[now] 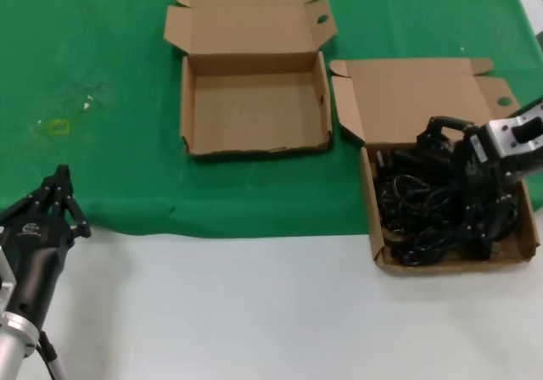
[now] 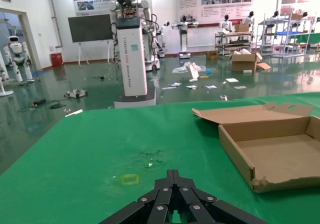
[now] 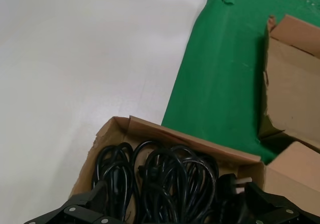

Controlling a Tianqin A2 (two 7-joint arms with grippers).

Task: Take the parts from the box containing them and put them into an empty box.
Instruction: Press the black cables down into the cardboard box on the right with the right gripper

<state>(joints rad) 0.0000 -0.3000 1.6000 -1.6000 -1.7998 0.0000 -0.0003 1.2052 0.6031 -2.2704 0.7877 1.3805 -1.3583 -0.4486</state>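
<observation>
The parts, looped black power cords with moulded plugs, fill the cardboard box at the right, at the edge of the green mat. My right gripper is down in this box, open, with its fingers spread wide on either side of the cords. In the right wrist view the cords lie between the fingers of the right gripper. The empty box stands open at the middle back. My left gripper is shut and empty, parked at the lower left, far from both boxes.
A green mat covers the far half of the table, with a white surface in front. A small yellow mark lies on the mat at the left. The left wrist view shows the empty box and the left gripper.
</observation>
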